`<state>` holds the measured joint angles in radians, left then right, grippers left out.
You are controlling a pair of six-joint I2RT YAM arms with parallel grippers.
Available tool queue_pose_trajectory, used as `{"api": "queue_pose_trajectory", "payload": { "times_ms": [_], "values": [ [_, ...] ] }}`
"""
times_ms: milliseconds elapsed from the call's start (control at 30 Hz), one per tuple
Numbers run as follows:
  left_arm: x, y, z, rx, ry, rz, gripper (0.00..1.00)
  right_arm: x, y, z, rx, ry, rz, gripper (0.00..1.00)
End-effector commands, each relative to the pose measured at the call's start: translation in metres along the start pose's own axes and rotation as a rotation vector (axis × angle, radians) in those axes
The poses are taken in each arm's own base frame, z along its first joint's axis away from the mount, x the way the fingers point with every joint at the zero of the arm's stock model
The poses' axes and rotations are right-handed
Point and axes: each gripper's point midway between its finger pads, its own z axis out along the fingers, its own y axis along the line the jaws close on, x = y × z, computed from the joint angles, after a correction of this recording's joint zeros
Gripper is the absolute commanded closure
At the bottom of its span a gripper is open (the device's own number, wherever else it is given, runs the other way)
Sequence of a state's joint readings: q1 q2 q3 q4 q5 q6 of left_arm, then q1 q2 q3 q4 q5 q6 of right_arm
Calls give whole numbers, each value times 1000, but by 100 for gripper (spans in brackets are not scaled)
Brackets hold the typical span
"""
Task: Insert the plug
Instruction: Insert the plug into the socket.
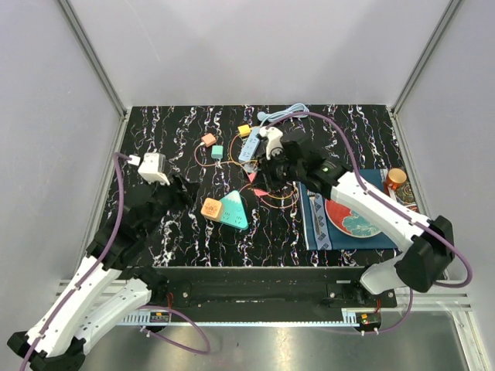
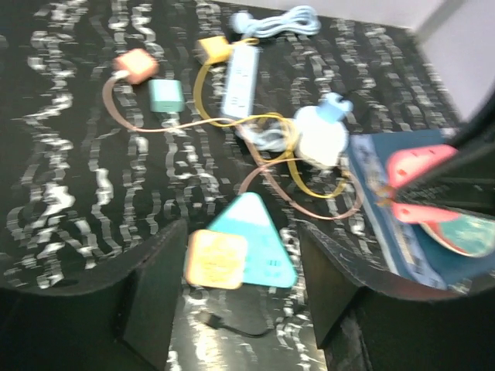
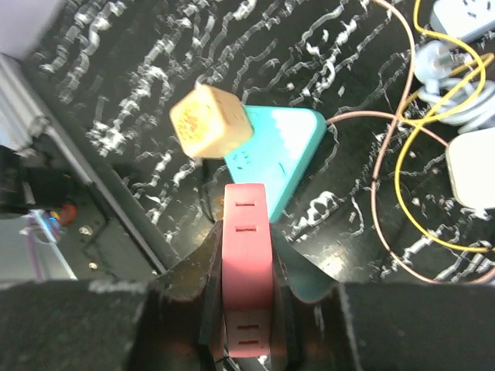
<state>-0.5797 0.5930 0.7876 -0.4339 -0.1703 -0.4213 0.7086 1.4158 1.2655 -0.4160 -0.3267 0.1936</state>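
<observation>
Edges / room: bare table point(image 1: 174, 127) along the left side and the far-left corner. The middle is crowded with a tangle of cables point(image 2: 267, 122), a white strip point(image 1: 250, 144) and small plugs. On the right, a blue cloth point(image 1: 315, 224) carrying a plate point(image 1: 349, 221) reaches almost to the table's right edge. A black rail runs along the near edge.

Task item: the orange plug point(image 1: 211, 207) sits on the left corner of the teal triangular strip point(image 1: 238, 212), touching it, near the middle of the table. I cannot tell whether its pins are fully seated.

Left arm: stretched forward from the near-left corner, wrist high. The left tool point(image 2: 241, 239) stands open high above the table, well away from the plug, fingers apart, nothing between them.

Right arm: reaches in from the near-right, bent across the cloth toward centre. The right tool point(image 3: 247, 236) is clamped on a pink block point(image 3: 246, 205), which it holds above the table just beside the teal strip.

Surface / room: black top with white marbling, pale grey wall panels, aluminium frame posts at the far corners.
</observation>
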Motion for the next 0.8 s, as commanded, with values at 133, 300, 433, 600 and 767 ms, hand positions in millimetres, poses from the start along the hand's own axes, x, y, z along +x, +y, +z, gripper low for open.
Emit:
{"api": "queue_pose_trajectory", "payload": {
  "times_ms": [133,300,433,600,767],
  "values": [
    [0,74,0,-324,96,165,30,48,-21,21,299,272,-246,100],
    [13,95,2,-381,108,135,15,66,-19,41,420,360,-370,100],
    [10,117,-2,-450,88,102,4,84,-19,63,484,436,-485,100],
    [0,131,-13,-522,30,86,1,92,-11,80,517,460,-548,100],
    [-4,139,-21,-574,-1,90,1,101,-11,95,557,481,-598,100]
  ]
}}
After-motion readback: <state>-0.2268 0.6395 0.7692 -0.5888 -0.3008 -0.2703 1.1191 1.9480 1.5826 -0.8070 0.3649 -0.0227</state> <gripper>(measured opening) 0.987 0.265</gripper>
